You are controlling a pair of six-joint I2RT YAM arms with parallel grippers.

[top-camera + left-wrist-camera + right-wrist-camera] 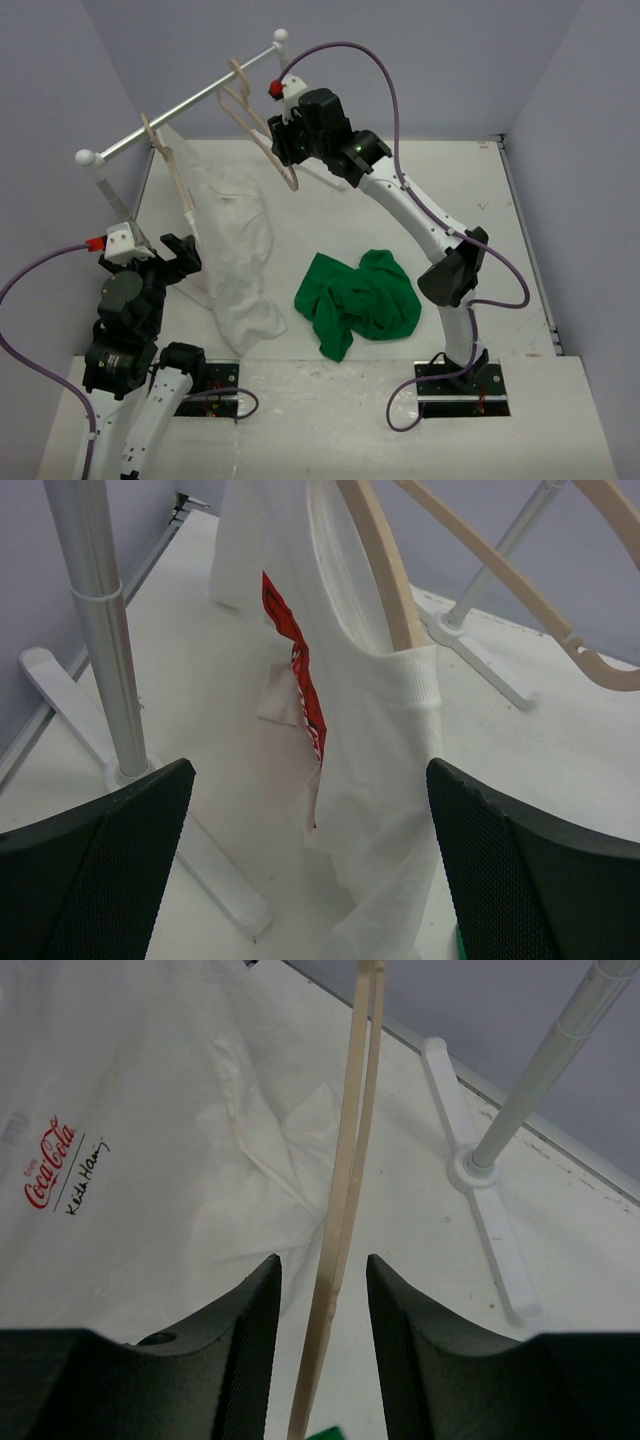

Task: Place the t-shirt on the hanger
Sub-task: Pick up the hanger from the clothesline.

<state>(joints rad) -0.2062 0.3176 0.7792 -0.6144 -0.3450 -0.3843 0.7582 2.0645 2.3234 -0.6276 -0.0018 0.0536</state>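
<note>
White tabletop [420,190] bears the green t-shirt [360,300] crumpled near its middle; a pale garment hangs from the rack at left. Far back, the hanger [351,1160] hangs between the right jaws, slim gaps either side, ungripped. Left jaws gape, released.

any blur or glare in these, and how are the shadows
Top external: even soft light, only a faint shadow under the t-shirt, all sharp. Left wrist: white garment bright yet its folds show, no glare. Right wrist: hanger and the garment's print crisp, near fingers dark.
</note>
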